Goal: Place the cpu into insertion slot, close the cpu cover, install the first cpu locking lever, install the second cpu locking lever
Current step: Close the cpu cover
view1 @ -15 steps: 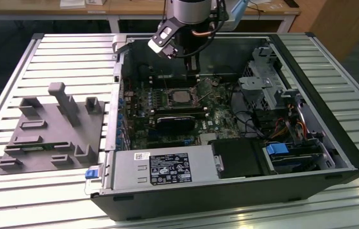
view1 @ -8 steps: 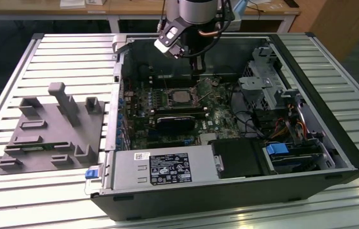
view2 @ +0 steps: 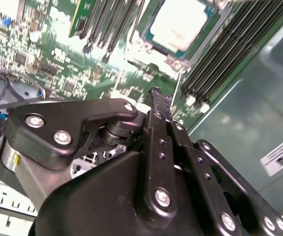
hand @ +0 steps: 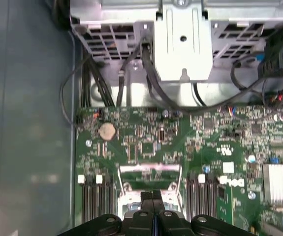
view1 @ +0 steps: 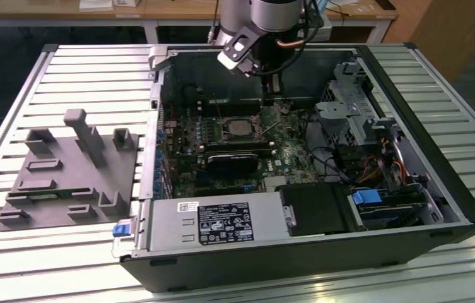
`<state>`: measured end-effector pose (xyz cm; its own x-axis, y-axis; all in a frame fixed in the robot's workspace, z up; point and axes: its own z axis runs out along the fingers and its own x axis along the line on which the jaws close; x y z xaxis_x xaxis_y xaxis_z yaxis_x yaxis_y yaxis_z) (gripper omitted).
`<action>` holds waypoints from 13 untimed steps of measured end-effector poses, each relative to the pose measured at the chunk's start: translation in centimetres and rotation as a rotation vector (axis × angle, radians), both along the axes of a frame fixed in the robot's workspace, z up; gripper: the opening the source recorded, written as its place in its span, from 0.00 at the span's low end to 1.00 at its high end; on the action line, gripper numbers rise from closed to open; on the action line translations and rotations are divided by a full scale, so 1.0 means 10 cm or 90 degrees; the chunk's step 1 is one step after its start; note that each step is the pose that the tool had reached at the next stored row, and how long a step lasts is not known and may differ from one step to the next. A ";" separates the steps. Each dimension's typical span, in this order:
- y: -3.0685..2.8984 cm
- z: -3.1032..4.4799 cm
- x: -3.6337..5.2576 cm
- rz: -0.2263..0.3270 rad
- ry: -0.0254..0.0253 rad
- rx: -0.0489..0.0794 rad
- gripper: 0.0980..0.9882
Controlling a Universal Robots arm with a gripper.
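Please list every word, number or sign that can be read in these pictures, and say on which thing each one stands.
None can be read for certain.
On the power supply: a black label, print too small.
Beside it: a small white sticker, too small.
On the case wall: a pale sticker, blurred.
On the cpu: faint marks, unreadable.
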<state>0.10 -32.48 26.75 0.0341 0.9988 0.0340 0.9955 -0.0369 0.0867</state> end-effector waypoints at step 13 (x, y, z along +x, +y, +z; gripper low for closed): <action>0.000 -0.002 0.319 0.000 0.0011 0.000 0.01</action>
